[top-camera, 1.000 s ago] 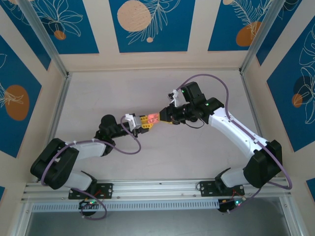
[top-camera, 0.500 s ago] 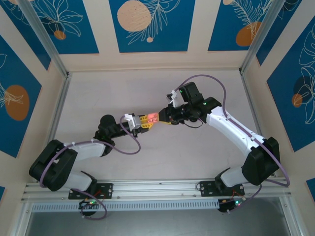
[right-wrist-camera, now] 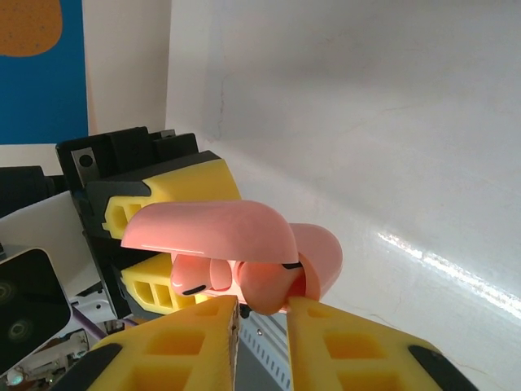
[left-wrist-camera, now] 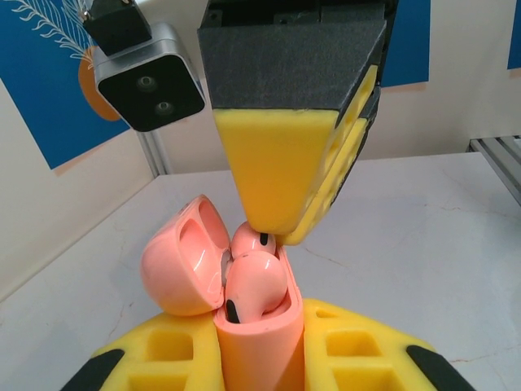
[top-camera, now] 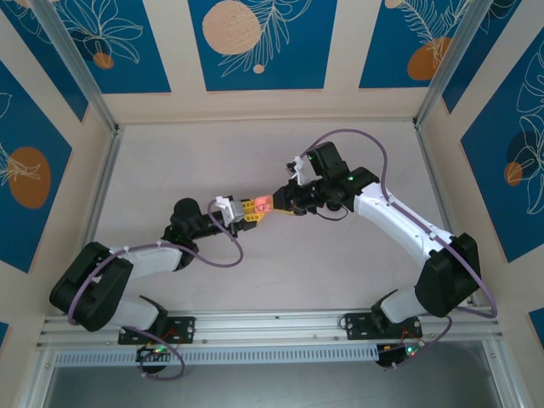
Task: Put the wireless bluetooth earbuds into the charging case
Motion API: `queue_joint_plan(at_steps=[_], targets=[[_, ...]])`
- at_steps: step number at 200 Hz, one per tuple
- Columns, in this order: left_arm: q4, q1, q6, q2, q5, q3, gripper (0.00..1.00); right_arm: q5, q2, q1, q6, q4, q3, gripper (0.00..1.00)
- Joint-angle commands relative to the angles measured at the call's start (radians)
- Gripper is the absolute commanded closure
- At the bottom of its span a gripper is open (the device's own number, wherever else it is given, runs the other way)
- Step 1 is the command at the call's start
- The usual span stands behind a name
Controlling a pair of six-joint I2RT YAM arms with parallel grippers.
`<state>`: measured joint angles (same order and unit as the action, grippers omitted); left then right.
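- Two earbuds (left-wrist-camera: 254, 281) at open case (left-wrist-camera: 259, 346); one seated.
- Left gripper (left-wrist-camera: 260, 362) clamped tight on case.
- Right gripper (right-wrist-camera: 262, 309) nearly closed, at other earbud (right-wrist-camera: 262, 287).

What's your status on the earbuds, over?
Left gripper shut on case, lid open. Right gripper nearly shut, by earbud at the case; other earbud in case. No obstruction.
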<state>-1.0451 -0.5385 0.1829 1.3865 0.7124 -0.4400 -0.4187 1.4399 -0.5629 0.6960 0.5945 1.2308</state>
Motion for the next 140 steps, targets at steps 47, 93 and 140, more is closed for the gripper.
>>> queue_joint_plan(at_steps=[47, 93, 140], targets=[[0.002, -0.018, 0.005, -0.024, 0.018, -0.009, 0.85, 0.003, -0.093, -0.028, -0.026, 0.037, 0.048, 0.75], [0.003, -0.021, 0.003, -0.021, 0.016, -0.011, 0.85, 0.014, -0.034, -0.067, -0.048, 0.077, 0.109, 0.77], [0.007, -0.024, 0.005, -0.027, 0.012, -0.011, 0.85, 0.034, 0.010, -0.086, -0.059, 0.091, 0.131, 0.77]])
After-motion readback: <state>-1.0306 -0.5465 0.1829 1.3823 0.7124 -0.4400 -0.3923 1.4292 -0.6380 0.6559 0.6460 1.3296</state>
